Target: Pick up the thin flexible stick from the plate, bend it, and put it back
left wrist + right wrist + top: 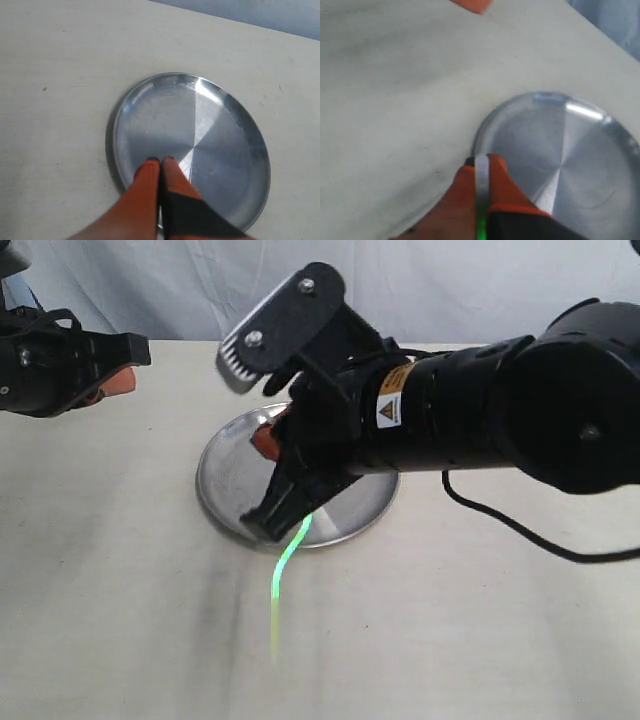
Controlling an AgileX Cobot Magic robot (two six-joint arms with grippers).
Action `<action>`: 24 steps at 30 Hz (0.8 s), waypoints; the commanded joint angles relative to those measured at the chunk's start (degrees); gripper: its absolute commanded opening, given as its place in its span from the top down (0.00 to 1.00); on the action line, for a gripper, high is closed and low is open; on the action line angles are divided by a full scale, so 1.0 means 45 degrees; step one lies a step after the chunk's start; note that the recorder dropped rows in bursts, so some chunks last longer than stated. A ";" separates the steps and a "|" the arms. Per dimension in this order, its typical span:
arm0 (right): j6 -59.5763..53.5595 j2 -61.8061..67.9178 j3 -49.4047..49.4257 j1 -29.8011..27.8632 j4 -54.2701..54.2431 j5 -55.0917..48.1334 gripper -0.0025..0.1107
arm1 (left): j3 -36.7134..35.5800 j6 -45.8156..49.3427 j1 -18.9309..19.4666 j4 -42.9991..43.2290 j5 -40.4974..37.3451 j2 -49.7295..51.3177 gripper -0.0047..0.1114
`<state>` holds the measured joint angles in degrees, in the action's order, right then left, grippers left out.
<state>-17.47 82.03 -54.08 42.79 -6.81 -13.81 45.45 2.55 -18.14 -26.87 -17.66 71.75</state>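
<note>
My right gripper (272, 518) pinches the glowing green flexible stick (284, 572) above the steel plate (225, 480), near its rim. My left gripper (160, 161) hangs closed and empty, well apart.

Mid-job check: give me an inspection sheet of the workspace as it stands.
Surface: cream table.
Job's things: thin flexible stick glowing green, bent, reaching past the plate's rim over the table; plate has nothing lying on it.
Clutter: nothing seen.
Hands: right hand shut on the stick; left hand shut, empty.
Cables: black cable hangs along the right arm and runs out of view.
Surroundings: white cloth backdrop.
</note>
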 commanded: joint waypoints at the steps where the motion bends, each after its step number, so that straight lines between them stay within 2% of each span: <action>1: 0.3645 0.1089 0.0009 -0.1611 0.0162 0.0295 0.99 | -0.0105 -0.0131 -0.0024 0.0020 0.0327 -0.0016 0.96; 8: 0.5325 0.2640 -0.0175 -0.2915 -0.0660 0.2041 0.99 | -0.0105 -0.0131 -0.0024 -0.0034 0.0466 -0.0016 0.96; 12: 0.5325 0.4128 -0.1674 -0.3040 -0.1316 0.2425 0.99 | -0.0105 -0.0131 -0.0024 -0.0011 0.0542 -0.0016 0.96; 15: 0.5470 0.5563 -0.3408 -0.3069 -0.1430 0.2064 0.99 | -0.0105 -0.0131 -0.0024 0.0223 0.0595 -0.0016 0.96; 19: 0.6216 0.7915 -0.6118 -0.3661 -0.1732 0.0329 0.99 | -0.0105 -0.0131 -0.0024 0.0502 0.0595 -0.0016 0.96; 24: 0.6441 0.8501 -0.6732 -0.4699 -0.1751 -0.0336 0.98 | -0.0105 -0.0131 -0.0024 0.0508 0.0652 -0.0016 0.96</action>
<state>11.28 120.19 -83.84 23.32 -14.70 -14.69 45.23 2.17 -18.14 -25.09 -15.72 71.75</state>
